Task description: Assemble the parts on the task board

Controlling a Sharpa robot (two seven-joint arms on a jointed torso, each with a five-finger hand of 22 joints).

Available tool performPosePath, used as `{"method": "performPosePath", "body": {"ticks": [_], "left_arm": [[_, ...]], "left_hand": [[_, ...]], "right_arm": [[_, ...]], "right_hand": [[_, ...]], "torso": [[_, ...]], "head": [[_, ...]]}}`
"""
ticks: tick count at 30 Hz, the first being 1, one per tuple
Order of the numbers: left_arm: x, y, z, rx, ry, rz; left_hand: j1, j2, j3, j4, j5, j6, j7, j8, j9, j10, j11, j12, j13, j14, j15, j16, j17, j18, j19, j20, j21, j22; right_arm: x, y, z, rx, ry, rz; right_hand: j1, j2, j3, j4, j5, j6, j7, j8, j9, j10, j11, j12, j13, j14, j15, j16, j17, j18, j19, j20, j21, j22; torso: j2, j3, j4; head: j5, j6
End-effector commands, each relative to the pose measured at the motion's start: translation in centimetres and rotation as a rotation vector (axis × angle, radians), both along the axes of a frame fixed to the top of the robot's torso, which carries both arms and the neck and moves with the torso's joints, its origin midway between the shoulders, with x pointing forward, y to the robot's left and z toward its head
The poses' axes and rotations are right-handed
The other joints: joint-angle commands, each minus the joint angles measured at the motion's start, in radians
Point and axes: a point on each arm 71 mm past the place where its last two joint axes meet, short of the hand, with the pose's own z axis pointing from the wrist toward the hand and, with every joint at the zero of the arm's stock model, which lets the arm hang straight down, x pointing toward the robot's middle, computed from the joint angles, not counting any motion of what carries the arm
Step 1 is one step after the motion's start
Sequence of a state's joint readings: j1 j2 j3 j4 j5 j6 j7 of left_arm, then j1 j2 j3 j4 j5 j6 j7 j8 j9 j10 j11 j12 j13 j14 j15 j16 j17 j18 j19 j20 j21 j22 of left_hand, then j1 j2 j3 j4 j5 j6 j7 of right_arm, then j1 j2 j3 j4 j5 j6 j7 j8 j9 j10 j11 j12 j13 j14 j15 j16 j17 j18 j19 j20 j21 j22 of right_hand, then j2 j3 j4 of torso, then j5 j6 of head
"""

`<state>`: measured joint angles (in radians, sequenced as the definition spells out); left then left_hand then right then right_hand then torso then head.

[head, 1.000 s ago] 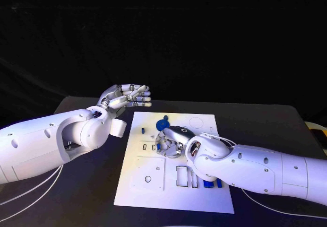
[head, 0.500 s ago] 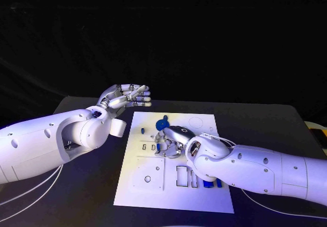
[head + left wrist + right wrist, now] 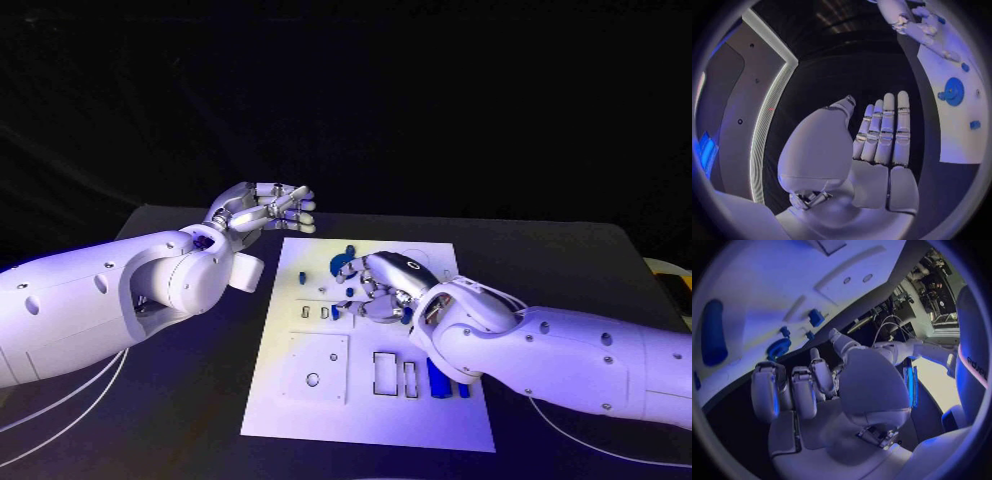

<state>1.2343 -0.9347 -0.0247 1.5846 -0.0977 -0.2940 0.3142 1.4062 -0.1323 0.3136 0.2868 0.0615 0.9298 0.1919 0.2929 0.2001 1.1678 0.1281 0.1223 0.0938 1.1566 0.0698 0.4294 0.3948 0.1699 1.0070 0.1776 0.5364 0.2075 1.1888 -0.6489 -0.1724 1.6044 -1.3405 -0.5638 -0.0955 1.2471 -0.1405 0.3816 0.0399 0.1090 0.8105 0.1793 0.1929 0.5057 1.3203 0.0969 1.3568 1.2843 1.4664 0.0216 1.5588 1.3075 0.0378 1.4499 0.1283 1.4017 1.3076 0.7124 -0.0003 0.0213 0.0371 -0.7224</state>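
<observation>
My right robot hand (image 3: 384,292) has shifted over the task board (image 3: 325,400) within the past second: it was bent low over the slots near the board's middle, with the round blue part (image 3: 343,264) just beyond its fingertips, and it now sits a little further up and across the board, its back turned more toward the head camera. The blue disc has not moved; it lies on the upper part of the white plate, still just beyond my fingertips. From the right wrist view my fingers (image 3: 804,392) are curled inward with nothing between them that I can make out, so I read this robot hand as closed on nothing, a withdrawal, not a pick.

My left robot hand (image 3: 267,208) hangs in the air off the board's far left corner, above the black bench (image 3: 173,420), as it did a second ago. Its wrist view shows the fingers (image 3: 886,130) straight and side by side, the palm bare, holding nothing.

The other small blue parts keep their places: a small peg (image 3: 303,273) near the left edge and the two upright pieces (image 3: 444,380) low on the right, beside the rectangular cut-outs (image 3: 387,372).

My judgement is that a small blue part has been left in its slot in this interval, and the right robot hand appears to be drawing back from it.
</observation>
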Motion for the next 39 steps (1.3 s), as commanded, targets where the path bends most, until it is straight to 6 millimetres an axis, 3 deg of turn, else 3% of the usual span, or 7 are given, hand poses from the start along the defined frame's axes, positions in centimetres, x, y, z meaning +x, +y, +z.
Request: {"method": "performPosePath", "body": {"ticks": [1, 7, 10, 16, 22, 27, 39], "left_arm": [[0.0, -0.5, -1.2, 0.230, 0.076, -0.101], [-0.2, -0.8, -2.7, 0.477, 0.177, -0.217], [-0.3, -1.1, -3.6, 0.622, 0.232, -0.272], [-0.3, -1.9, -4.4, 0.898, 0.263, -0.330], [0.2, -3.1, -4.0, 1.050, 0.236, -0.357], [0.7, -4.3, -3.9, 1.128, 0.210, -0.376], [1.2, -6.3, -3.7, 1.214, 0.166, -0.397]], "left_hand": [[-0.024, 0.003, 0.000, 0.004, -0.002, 0.018, -0.017, 0.022, 0.019, 0.052, -0.024, 0.031, 0.022, 0.082, -0.030, 0.111, 0.082, 0.014, 0.055, -0.033, 0.081, 0.043], [-0.081, 0.011, 0.005, -0.002, -0.003, -0.001, -0.046, 0.078, 0.070, 0.105, -0.061, 0.179, 0.142, 0.224, -0.071, 0.491, 0.429, 0.008, 0.117, -0.080, 0.294, 0.187], [-0.157, 0.019, -0.013, -0.007, 0.016, -0.047, -0.091, 0.173, 0.139, 0.008, -0.086, 0.487, 0.398, 0.212, -0.104, 0.485, 0.383, -0.043, 0.217, -0.100, 0.660, 0.617], [-0.242, 0.029, -0.041, 0.008, -0.002, -0.054, -0.089, 0.294, 0.216, -0.020, -0.101, 0.729, 0.595, 0.245, -0.108, 0.537, 0.429, -0.079, 0.298, -0.108, 0.827, 0.891], [-0.276, 0.035, -0.077, 0.009, -0.003, -0.065, -0.099, 0.351, 0.259, 0.006, -0.109, 0.849, 0.713, 0.247, -0.115, 0.537, 0.426, -0.087, 0.317, -0.114, 0.860, 0.945], [-0.301, 0.037, -0.102, 0.009, -0.003, -0.080, -0.098, 0.363, 0.273, -0.006, -0.109, 0.856, 0.717, 0.247, -0.115, 0.536, 0.424, -0.087, 0.313, -0.114, 0.862, 0.947], [-0.298, 0.051, -0.115, 0.008, -0.001, -0.076, -0.104, 0.384, 0.290, 0.012, -0.113, 0.892, 0.754, 0.247, -0.118, 0.537, 0.424, -0.090, 0.322, -0.115, 0.872, 0.966]], "right_arm": [[0.8, -2.0, 2.2, 0.215, 0.084, -0.001], [2.1, -6.1, 4.1, 0.291, 0.152, -0.074], [2.6, -8.6, 4.7, 0.320, 0.170, -0.130], [3.3, -12.7, 5.3, 0.337, 0.179, -0.223], [3.8, -14.9, 5.5, 0.365, 0.166, -0.271], [4.7, -16.2, 5.4, 0.484, 0.227, -0.305], [6.5, -18.0, 5.3, 0.647, 0.253, -0.354]], "right_hand": [[0.010, 0.007, 0.011, 0.002, 0.027, 0.021, 0.000, 0.011, 0.003, -0.003, -0.002, -0.002, 0.000, 0.093, 0.001, -0.002, 0.217, 0.013, -0.006, 0.000, -0.006, 0.120], [0.003, 0.003, 0.024, 0.010, 0.103, 0.041, -0.006, 0.027, 0.006, -0.002, -0.008, -0.001, 0.000, 0.093, -0.004, -0.003, 0.217, 0.012, -0.004, -0.005, -0.006, 0.122], [0.000, 0.002, 0.024, 0.012, 0.107, 0.042, -0.007, 0.029, 0.007, -0.002, -0.008, -0.001, -0.001, 0.093, -0.005, -0.002, 0.218, 0.011, -0.001, -0.006, -0.003, 0.125], [-0.007, -0.004, 0.022, 0.016, 0.110, 0.042, -0.007, 0.030, 0.007, -0.005, -0.008, -0.004, -0.004, 0.093, -0.005, -0.003, 0.217, 0.012, -0.002, -0.006, -0.005, 0.124], [-0.021, -0.021, 0.015, 0.029, 0.103, 0.026, -0.007, 0.031, 0.008, -0.094, -0.007, -0.082, -0.097, 0.069, -0.006, -0.035, 0.130, 0.040, -0.078, -0.007, -0.115, 0.041], [0.004, -0.023, 0.072, 0.050, 0.087, -0.081, 0.028, 0.016, -0.002, -0.533, 0.034, -0.550, -0.544, -0.407, 0.038, -0.532, -0.607, 0.132, -0.556, 0.029, -0.743, -0.381], [0.029, -0.032, 0.117, 0.031, 0.092, -0.067, 0.080, -0.001, -0.097, -0.467, 0.102, -0.968, -1.107, -0.630, 0.136, -1.105, -0.978, 0.144, -0.710, 0.143, -1.193, -0.749]], "torso": [[-0.005, 0.0008, -0.0001], [-0.013, 0.0013, -0.0045], [-0.016, 0.0048, -0.0062], [-0.022, 0.0117, -0.0051], [-0.024, 0.0176, -0.0061], [-0.027, 0.0190, -0.0072], [-0.026, 0.0187, -0.0036]], "head": [[0.001, 0.002], [0.007, -0.001], [0.012, -0.004], [0.021, -0.011], [0.028, -0.017], [0.032, -0.017], [0.037, -0.022]]}}
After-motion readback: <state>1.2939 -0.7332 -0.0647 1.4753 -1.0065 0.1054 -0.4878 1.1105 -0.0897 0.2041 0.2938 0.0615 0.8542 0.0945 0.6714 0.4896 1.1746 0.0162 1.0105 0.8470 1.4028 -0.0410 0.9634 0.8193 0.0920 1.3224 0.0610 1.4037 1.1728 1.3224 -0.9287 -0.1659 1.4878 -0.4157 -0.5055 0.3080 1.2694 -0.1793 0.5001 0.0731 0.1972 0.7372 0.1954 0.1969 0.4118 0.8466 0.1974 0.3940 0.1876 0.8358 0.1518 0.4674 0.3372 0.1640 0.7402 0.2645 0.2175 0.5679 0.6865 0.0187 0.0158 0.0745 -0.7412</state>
